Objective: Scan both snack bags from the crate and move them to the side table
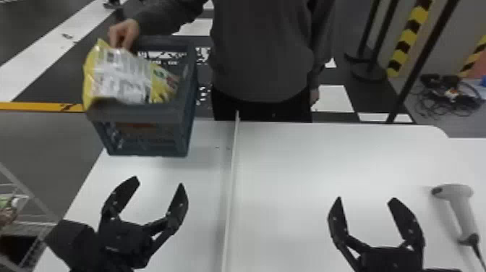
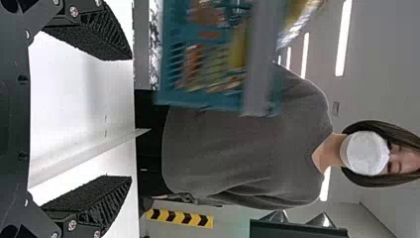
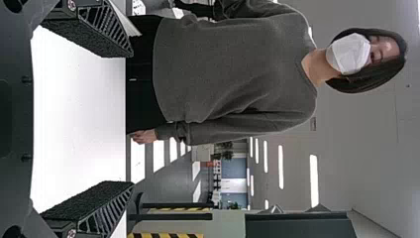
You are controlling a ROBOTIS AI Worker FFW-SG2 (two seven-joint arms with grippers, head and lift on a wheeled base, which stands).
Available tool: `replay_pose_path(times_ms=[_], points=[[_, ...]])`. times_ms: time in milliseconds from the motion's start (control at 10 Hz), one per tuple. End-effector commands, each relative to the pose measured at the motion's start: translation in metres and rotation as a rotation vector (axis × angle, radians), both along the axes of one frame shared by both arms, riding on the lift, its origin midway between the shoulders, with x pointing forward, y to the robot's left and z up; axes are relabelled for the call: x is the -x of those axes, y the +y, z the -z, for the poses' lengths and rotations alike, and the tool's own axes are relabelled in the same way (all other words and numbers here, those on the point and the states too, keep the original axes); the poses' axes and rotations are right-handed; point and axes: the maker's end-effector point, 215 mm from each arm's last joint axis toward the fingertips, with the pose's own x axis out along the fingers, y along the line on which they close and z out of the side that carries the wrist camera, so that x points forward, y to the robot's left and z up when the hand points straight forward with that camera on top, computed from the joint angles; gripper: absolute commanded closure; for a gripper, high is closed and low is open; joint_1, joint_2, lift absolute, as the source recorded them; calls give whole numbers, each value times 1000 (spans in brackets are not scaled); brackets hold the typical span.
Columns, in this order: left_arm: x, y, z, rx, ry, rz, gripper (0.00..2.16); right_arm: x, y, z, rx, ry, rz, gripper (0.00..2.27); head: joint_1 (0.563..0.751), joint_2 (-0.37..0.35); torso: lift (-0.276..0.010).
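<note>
A person's hand holds the blue-grey crate (image 1: 144, 139) over the far left of the white table in the head view. One yellow and silver snack bag (image 1: 119, 77) leans out of its top; a second bag cannot be made out for certain. My left gripper (image 1: 159, 181) stands open on the near side of the crate, apart from it. In the left wrist view the crate (image 2: 208, 99) is beyond my left gripper (image 2: 130, 119). My right gripper (image 1: 366, 199) is parked open over the table's right half, seen also as the right gripper (image 3: 130, 119) in its wrist view.
A grey-white handheld scanner (image 1: 459, 209) lies at the right of the table (image 1: 289, 159), its cable running toward the near edge. A thin raised white divider (image 1: 231, 181) runs front to back between the grippers. A wire rack (image 1: 25, 217) stands at the lower left.
</note>
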Motion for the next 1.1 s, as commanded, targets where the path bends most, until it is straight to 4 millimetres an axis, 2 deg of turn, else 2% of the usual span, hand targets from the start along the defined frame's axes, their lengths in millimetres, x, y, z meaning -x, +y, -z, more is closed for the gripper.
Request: replay_pose_path(times_ms=[0, 300, 600, 800, 1000], points=[[1, -3, 1, 2, 2, 5, 140, 0, -1, 1, -2, 3, 3, 66, 695, 36, -99], [4, -17, -1, 5, -1, 28, 140, 0, -4, 3, -9, 7, 7, 66, 695, 23, -99], [5, -17, -2, 2, -8, 21, 140, 1, -8, 5, -12, 9, 15, 66, 695, 1, -99], [6, -5, -5, -11, -18, 3, 140, 1, -8, 7, -11, 13, 14, 66, 695, 1, -99], [7, 21, -15, -27, -33, -37, 140, 0, -10, 9, -7, 21, 15, 66, 695, 22, -99]])
